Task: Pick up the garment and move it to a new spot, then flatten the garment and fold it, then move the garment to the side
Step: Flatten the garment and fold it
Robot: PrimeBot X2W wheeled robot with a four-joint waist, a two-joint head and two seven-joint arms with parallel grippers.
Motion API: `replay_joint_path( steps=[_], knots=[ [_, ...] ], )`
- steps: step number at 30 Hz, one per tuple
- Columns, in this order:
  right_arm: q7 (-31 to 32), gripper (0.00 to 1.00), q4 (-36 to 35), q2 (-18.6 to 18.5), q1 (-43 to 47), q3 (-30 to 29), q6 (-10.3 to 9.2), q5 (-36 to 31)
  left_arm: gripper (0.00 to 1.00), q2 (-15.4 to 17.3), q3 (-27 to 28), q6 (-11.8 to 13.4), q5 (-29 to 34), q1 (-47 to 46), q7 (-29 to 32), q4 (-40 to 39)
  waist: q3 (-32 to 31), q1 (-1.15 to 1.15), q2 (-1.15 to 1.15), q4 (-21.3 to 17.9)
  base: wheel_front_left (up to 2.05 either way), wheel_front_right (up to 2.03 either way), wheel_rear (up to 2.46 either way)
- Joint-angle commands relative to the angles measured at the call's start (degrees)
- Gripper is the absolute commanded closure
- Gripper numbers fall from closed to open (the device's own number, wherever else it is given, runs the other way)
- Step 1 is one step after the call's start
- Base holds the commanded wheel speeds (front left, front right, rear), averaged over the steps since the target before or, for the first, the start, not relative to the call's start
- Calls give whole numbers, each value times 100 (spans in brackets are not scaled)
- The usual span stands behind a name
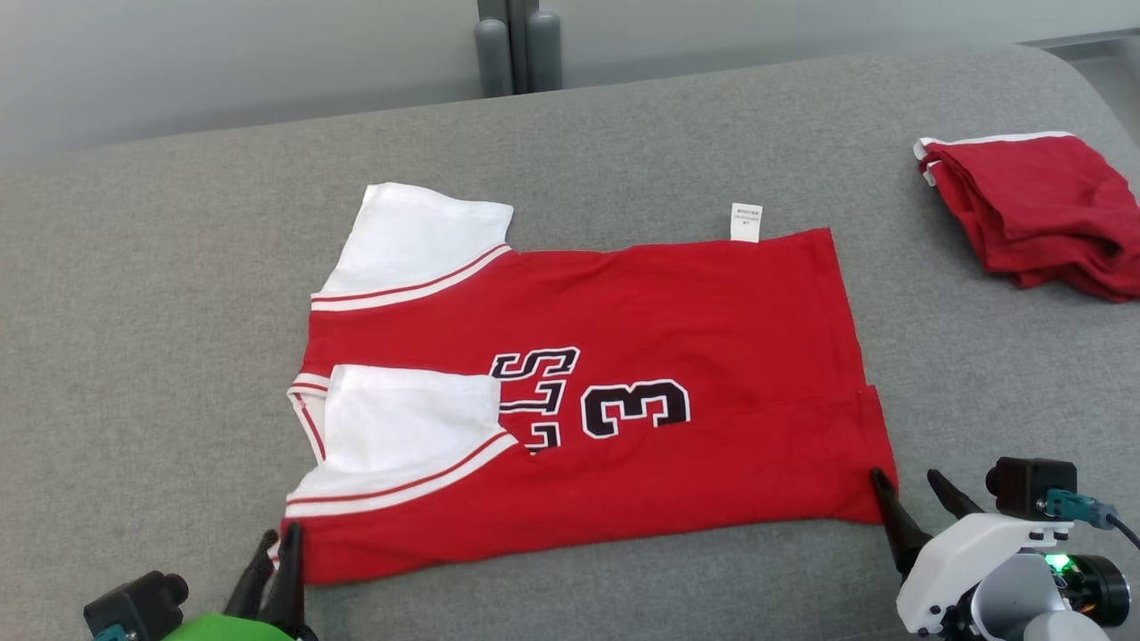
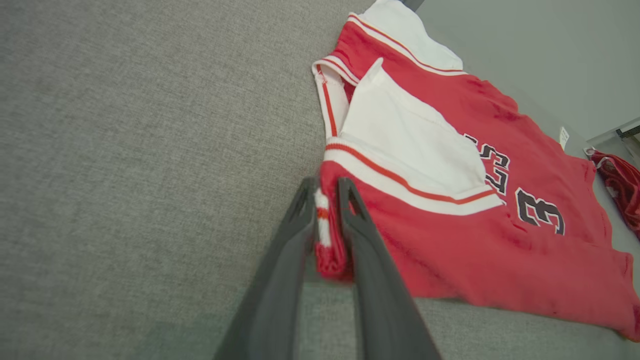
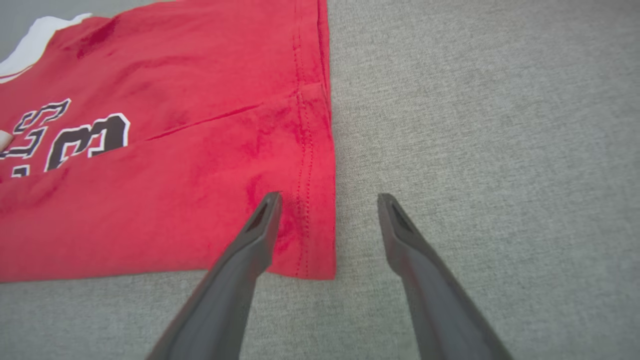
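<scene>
The garment [image 1: 712, 356] is a red jersey with white sleeves and a black "3". It lies flat on the grey cushioned surface [image 1: 134, 356], its near sleeve folded over the front. At its near left corner my left gripper [image 1: 280, 534] is partly open around a bunched bit of red and white hem, which stands up between the fingers [image 2: 326, 185] in the left wrist view. By the near right corner my right gripper [image 1: 907, 481] is open and empty. One of its fingertips rests over the hem of the garment [image 3: 175, 200], the other over bare cushion [image 3: 330, 200].
A second red garment [image 1: 1042, 214], folded, lies at the far right of the surface and shows as a red heap [image 2: 620, 190] in the left wrist view. The cushion's back edge meets a pale wall with two grey posts [image 1: 517, 44]. Bare grey cushion lies to the left.
</scene>
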Motion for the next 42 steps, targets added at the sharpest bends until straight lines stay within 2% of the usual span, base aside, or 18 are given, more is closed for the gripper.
replay_joint_path(
  steps=[1,6,11,16,19,23,30,42],
  knots=[
    [-67,0,7,-24,69,-52,-7,-5,0,63,42,23,74,59,-79,-3,22,0,0,-19,0,0,0],
    [-260,0,-118,-20,-65,-158,-7,-139,0,300,17,-11,374,-293,-157,-84,48,0,0,-54,0,0,0],
    [-400,0,-321,-20,-364,-113,-7,-207,0,782,-114,-170,769,-1078,124,-284,206,0,0,-114,0,0,0],
    [-376,0,-478,-20,-858,24,-7,-462,0,1365,-306,-481,1103,-2490,823,-451,551,0,0,-247,0,0,0],
    [-379,0,-557,-21,-1212,240,-7,-573,0,1640,-438,-671,1015,-3473,1389,-441,840,0,0,-425,0,0,0],
    [-415,0,-594,-20,-1655,548,-7,-570,0,1960,-700,-802,984,-4614,2122,-247,1209,0,0,-691,0,0,0],
    [-512,0,-494,-19,-2233,1002,-7,-455,0,2265,-1225,-852,741,-5698,3040,539,1763,0,0,-1106,0,0,0],
    [-730,0,-281,-17,-2711,1244,-7,-339,0,2577,-1354,-858,312,-6092,3292,1603,2395,0,0,-1453,0,0,0]
  ],
)
